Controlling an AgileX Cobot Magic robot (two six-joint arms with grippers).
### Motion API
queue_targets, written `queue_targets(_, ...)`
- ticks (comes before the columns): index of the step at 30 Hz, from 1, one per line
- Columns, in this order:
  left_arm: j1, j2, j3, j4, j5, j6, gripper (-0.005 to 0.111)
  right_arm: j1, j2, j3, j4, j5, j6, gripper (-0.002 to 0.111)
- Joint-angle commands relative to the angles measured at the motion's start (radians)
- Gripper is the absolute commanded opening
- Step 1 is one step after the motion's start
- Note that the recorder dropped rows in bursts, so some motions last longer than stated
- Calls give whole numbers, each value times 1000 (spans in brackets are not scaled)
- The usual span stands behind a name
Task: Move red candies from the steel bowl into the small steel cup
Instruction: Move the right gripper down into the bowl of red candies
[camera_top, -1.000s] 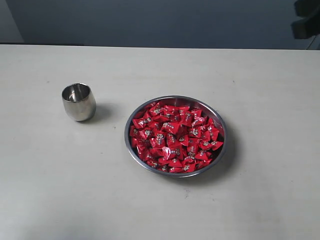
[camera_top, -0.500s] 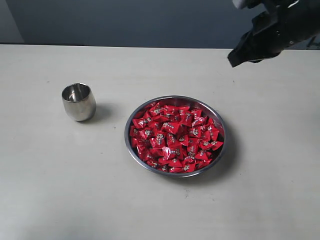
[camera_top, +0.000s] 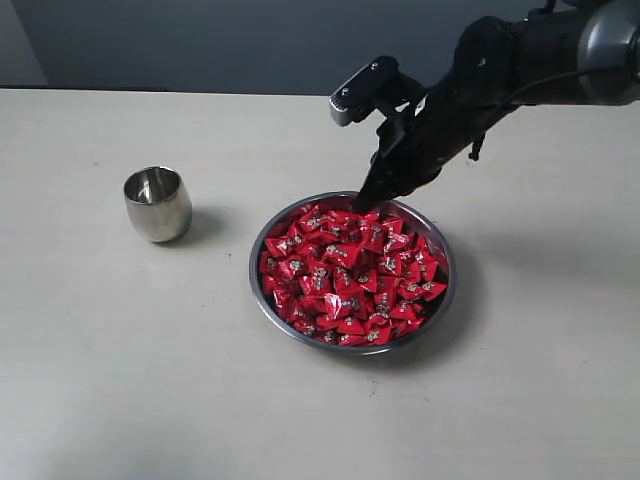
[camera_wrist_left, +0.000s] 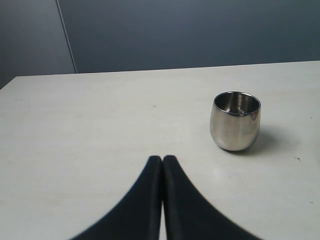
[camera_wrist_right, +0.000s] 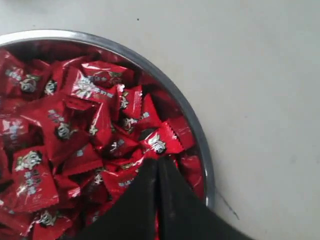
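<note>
A second ago only a dark corner of the right arm (camera_top: 520, 70) shows at the upper right of the exterior view. Half a second ago the right gripper (camera_top: 362, 205) hangs high in that corner. Now it has come down to the centre of the frame, at the far rim of the bowl (camera_top: 253, 285). The bowl, the cup (camera_top: 157, 203) and the heap of candies (camera_top: 345, 275) lie just where they did.

The gripper slants down and leftward from the upper right, its two fingers pressed together into one narrow point with nothing between them. In the right wrist view that point (camera_wrist_right: 159, 162) sits over the candies (camera_wrist_right: 65, 130) just inside the bowl's rim (camera_wrist_right: 200, 135); whether it touches them I cannot tell.

The bowl sits flat, mouth up, right of centre on the pale table (camera_top: 120, 380). The cup stands upright, mouth up, at the left, well apart from the bowl. The candies lie every way, with no shared long axis.

There is one bowl and one cup; the candies are too many and too piled to count.

The left gripper (camera_wrist_left: 162, 160) is also pinched together on nothing, with the cup (camera_wrist_left: 236, 121) well away from it.
</note>
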Motion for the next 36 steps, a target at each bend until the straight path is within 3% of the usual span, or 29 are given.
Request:
queue_targets(1, 1, -4, 4, -2, -2, -2, 0, 17, 24, -97, -175, 57, 121, 1)
queue_targets(2, 1, -4, 4, -2, -2, -2, 0, 17, 29, -111, -193, 70, 132, 4)
queue_targets(7, 1, -4, 4, -2, -2, -2, 0, 17, 40, -143, -225, 128, 276, 46)
queue_targets(11, 1, -4, 4, -2, -2, -2, 0, 17, 49, -143, -199, 128, 318, 39)
queue_targets(14, 1, -4, 4, -2, -2, -2, 0, 20, 71, -143, -135, 110, 310, 39)
queue_targets(26, 1, -4, 4, -2, -2, -2, 0, 106, 177, -161, -178, 106, 285, 39)
queue_targets(36, 1, -4, 4, -2, -2, -2, 0, 106, 177, -213, -173, 150, 285, 39)
